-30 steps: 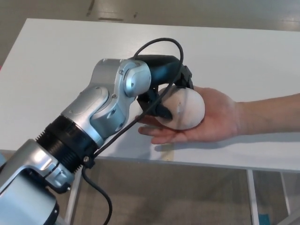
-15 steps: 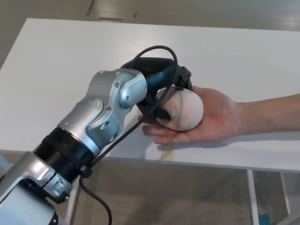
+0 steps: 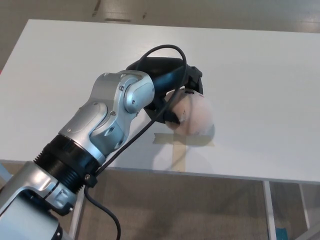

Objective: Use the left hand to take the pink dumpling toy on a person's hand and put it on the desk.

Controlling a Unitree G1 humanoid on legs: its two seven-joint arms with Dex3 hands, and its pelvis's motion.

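My left hand [image 3: 172, 90] is shut on the pale pink dumpling toy [image 3: 192, 115], black fingers wrapped over its top and left side. The toy hangs just above the white desk [image 3: 75, 65] near its front edge, over a strip of tan tape [image 3: 182, 141]. Whether the toy touches the desk cannot be told. My silver left forearm [image 3: 100, 125] reaches in from the lower left, with a black cable looping over the wrist. No person's hand shows in the head view. My right hand is out of the picture.
Below the desk's front edge [image 3: 225, 175] I see the floor and a white desk leg [image 3: 270, 210]. The desk top stretches wide to the left, back and right of the toy.
The person's hand and forearm, which lay under the toy, have withdrawn out of the picture to the right. My left hand still holds the toy, almost in the same place.
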